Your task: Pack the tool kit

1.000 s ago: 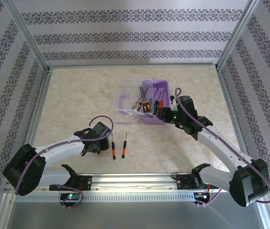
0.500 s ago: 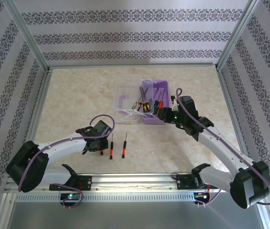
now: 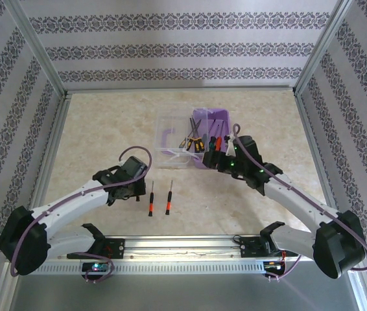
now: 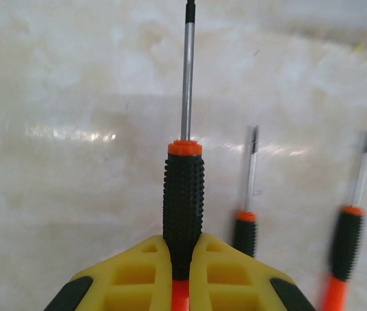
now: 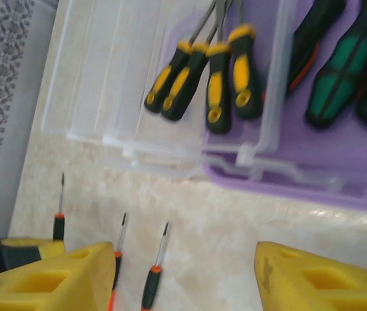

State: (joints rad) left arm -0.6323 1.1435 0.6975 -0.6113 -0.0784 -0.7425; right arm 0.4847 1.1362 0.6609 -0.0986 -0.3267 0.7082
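Gripping a screwdriver (image 4: pixel 183 188) in the left gripper (image 4: pixel 182 249), holding the right gripper (image 5: pixel 185 275) spread open near the box (image 5: pixel 345 152).

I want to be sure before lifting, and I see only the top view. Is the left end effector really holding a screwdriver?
Observer: Yes. The left end effector is shut on a screwdriver with a black ribbed handle.
Operator: Is the right end effector open?
Observer: Yes, its yellow fingers stand wide apart with nothing between them.
Operator: Any green handle packed?
Observer: A green-handled screwdriver lies in the purple box.
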